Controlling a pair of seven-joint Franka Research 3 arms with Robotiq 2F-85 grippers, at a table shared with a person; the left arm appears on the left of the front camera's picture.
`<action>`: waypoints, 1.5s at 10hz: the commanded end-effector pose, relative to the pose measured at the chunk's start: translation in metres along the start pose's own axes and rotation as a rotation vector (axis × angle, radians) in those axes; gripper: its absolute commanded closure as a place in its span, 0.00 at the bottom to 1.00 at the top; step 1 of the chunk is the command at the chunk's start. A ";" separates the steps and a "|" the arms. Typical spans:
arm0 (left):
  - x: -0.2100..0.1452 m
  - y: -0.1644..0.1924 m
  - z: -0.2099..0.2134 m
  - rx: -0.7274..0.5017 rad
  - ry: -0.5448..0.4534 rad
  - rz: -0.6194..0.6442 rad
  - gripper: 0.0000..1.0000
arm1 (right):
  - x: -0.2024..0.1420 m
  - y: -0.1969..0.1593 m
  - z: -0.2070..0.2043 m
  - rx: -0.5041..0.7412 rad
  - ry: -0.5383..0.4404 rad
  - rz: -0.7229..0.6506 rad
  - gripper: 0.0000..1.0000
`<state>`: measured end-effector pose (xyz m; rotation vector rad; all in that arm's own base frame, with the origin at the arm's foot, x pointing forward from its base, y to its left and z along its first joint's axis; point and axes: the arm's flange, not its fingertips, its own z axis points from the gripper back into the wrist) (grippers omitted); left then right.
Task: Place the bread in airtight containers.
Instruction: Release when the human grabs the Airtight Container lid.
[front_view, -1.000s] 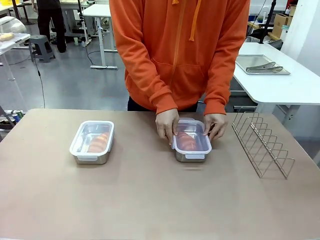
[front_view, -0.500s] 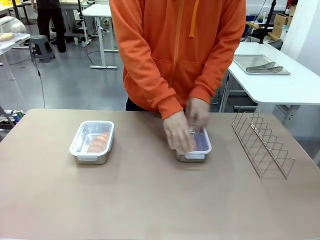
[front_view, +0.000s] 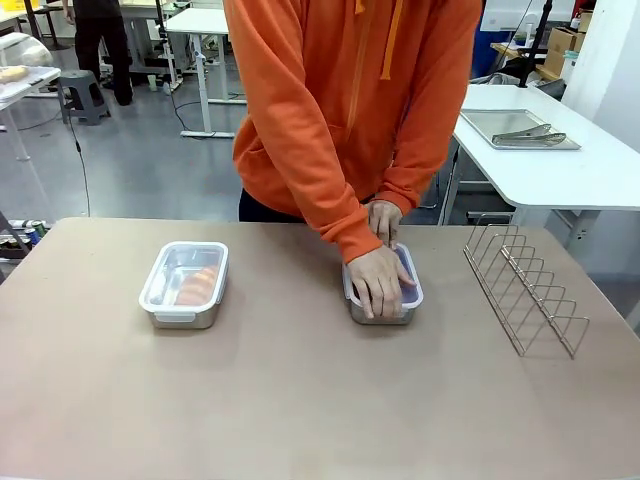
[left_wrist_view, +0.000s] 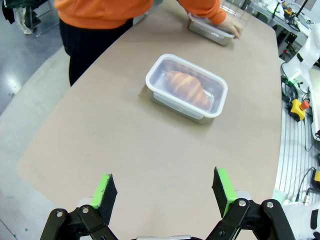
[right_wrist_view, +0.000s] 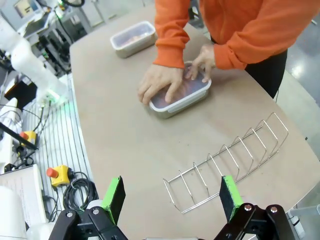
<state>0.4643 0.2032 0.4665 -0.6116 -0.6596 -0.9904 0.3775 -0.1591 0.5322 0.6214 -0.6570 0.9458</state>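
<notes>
A person in an orange hoodie presses both hands (front_view: 382, 270) on the clear lid of a steel container (front_view: 383, 300) just left of the wire rack (front_view: 525, 287). Well left of the rack, a second lidded container (front_view: 184, 284) holds a croissant (left_wrist_view: 187, 89). The left gripper (left_wrist_view: 163, 192) and right gripper (right_wrist_view: 172, 199) hover above the table (front_view: 300, 400), jaws spread wide, holding nothing.

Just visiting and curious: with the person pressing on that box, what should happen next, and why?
Probably the person finishes pressing the lid shut: both hands lie flat on the right container, while the left container already sits lidded with its croissant. Both grippers hang open, far back.
</notes>
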 end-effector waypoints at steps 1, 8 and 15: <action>0.003 -0.002 -0.001 0.003 0.014 0.012 0.00 | 0.001 0.000 0.003 0.006 -0.011 0.006 0.00; 0.003 -0.002 -0.001 0.003 0.014 0.012 0.00 | 0.001 0.000 0.003 0.006 -0.011 0.006 0.00; 0.003 -0.002 -0.001 0.003 0.014 0.012 0.00 | 0.001 0.000 0.003 0.006 -0.011 0.006 0.00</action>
